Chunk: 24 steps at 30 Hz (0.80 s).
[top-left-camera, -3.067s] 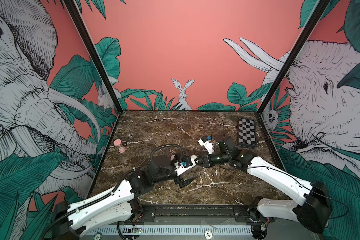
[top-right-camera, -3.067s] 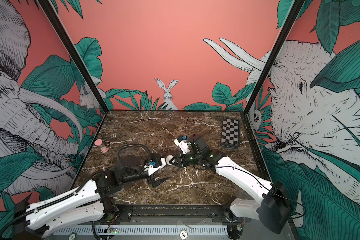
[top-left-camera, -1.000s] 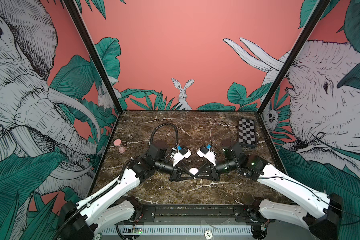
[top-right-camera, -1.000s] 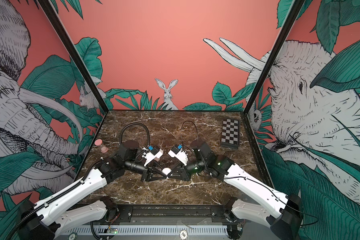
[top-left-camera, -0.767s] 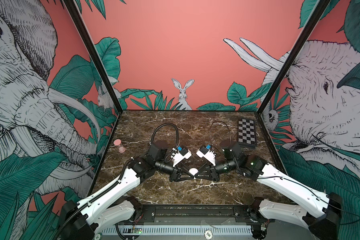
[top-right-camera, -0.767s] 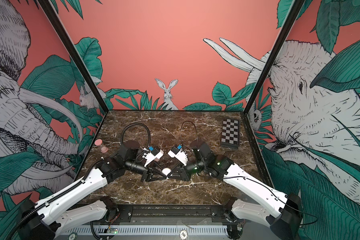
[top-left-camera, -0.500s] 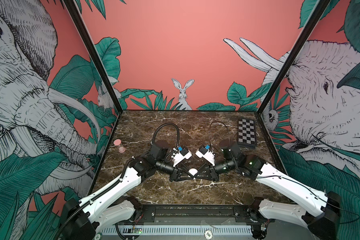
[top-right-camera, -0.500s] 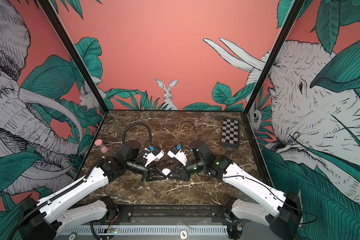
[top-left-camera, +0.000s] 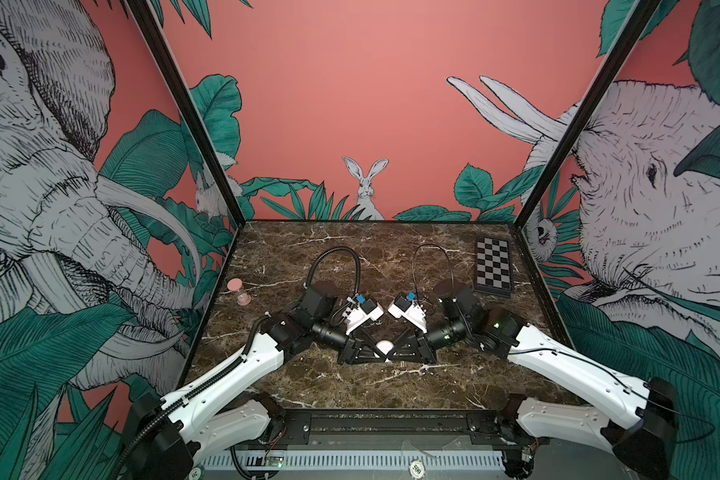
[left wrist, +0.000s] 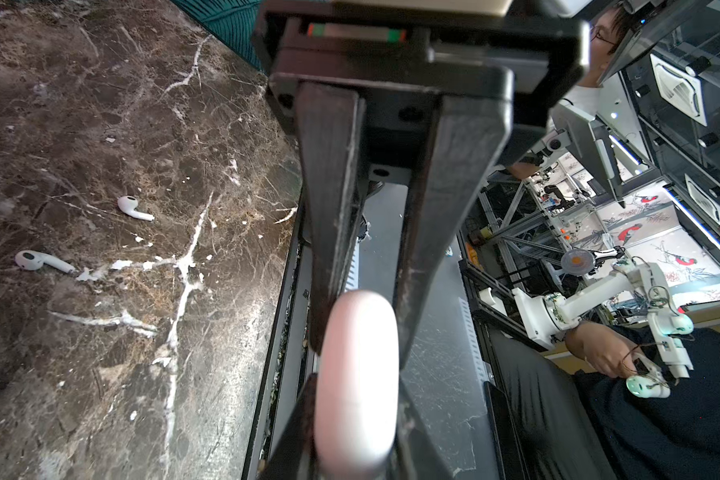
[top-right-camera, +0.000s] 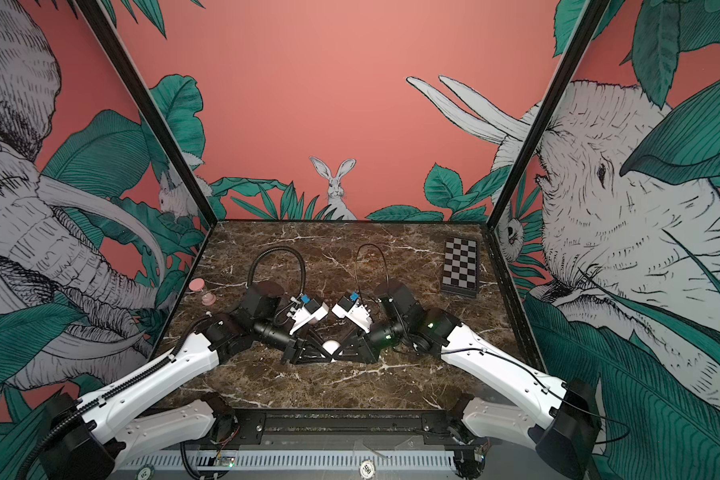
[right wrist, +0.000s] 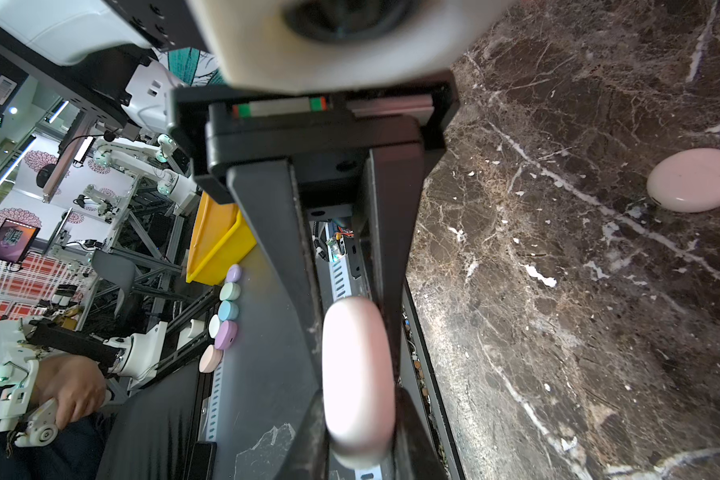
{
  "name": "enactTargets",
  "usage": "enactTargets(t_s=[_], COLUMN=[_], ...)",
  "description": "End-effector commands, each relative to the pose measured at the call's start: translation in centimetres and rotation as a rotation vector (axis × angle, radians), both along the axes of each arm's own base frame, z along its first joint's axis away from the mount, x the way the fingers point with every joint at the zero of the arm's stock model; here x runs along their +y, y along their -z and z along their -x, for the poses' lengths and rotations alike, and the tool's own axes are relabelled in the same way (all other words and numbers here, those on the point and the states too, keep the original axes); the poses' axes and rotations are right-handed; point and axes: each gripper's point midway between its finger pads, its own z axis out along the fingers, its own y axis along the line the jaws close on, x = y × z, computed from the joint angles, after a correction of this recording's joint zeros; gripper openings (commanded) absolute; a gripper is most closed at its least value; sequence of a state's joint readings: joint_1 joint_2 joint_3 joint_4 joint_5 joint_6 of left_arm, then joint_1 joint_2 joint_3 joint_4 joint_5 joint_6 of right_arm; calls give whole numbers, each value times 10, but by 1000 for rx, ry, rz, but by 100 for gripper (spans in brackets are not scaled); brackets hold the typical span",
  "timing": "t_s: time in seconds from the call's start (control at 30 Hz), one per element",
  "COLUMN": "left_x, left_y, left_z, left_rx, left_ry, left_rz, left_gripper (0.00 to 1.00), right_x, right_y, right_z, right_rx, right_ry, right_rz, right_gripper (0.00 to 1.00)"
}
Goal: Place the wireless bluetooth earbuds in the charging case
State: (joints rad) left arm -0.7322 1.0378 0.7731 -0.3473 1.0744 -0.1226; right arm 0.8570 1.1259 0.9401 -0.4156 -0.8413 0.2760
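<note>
Wireless earbuds (left wrist: 134, 208) lie loose on the brown marble tabletop (left wrist: 100, 374) in the left wrist view. One rests near the table's front edge and a second earbud (left wrist: 42, 261) lies near it, both on their sides and clear of either arm. The charging case (top-left-camera: 384, 346), round and pale pink, hangs above the marble at the middle of the table. The left gripper (top-left-camera: 368, 354) is clamped on it from one side and the right gripper (top-left-camera: 403, 354) from the other, their black fingers meeting around it. A second pink case (right wrist: 695, 180) lies flat and closed on the marble, well apart from the held one. A chessboard (top-left-camera: 493, 268) sits at the far right of the table and a pink hourglass (top-left-camera: 238, 291) stands at the left edge, both away from the arms. Past the front edge, a row of pastel cases (right wrist: 226, 316) sits beside a yellow bin (right wrist: 217, 245). In both top views the fingers cover most of the held case, and I cannot make out the earbuds there. In the wrist views the case is blurred and seen edge-on, so its lid seam is unclear.
</note>
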Motion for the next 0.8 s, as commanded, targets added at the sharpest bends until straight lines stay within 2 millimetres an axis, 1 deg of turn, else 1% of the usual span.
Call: enactTargets(t_s=[0.0, 0.07, 0.13, 0.17, 0.2, 0.27, 0.33, 0.4, 0.47, 0.53, 0.6, 0.67, 0.77], left_x=[-4, -3, 0, 2, 4, 9, 12, 14, 14, 14, 10, 7, 7], left_y=[-16, -14, -14, -16, -15, -24, -35, -47, -53, -53, -45, -38, -38], left_z=[-3, -11, -17, -21, -25, -31, -32, -32, -29, -26, -27, -26, -25], left_rx=[-106, -156, -212, -253, -286, -365, -436, -489, -517, -523, -501, -485, -491], left_ry=[-4, -64, -124, -162, -203, -266, -300, -326, -316, -307, -294, -266, -267], left_rz=[69, 62, 76, 93, 109, 166, 249, 339, 414, 477, 470, 462, 482], left_gripper=[0, 0, 0, 0, 0, 0, 0, 0, 0, 0, 0, 0, 0], right_x=[12, 10, 7, 5, 2, -3, -10, -16, -21, -25, -28, -31, -33], right_y=[-20, -22, -24, -25, -26, -30, -37, -43, -51, -56, -61, -65, -65], right_z=[-12, -13, -14, -16, -18, -19, -25, -25, -25, -24, -24, -25, -24], right_rx=[-90, -106, -128, -148, -169, -211, -265, -310, -346, -380, -412, -451, -532], right_ry=[27, 42, 51, 66, 84, 103, 156, 175, 194, 204, 215, 232, 240], right_rz=[-58, -55, -57, -53, -50, -59, -67, -85, -105, -125, -133, -119, -70], right_gripper=[4, 34, 49, 61, 68, 76, 83, 86, 89, 94, 98, 98, 98])
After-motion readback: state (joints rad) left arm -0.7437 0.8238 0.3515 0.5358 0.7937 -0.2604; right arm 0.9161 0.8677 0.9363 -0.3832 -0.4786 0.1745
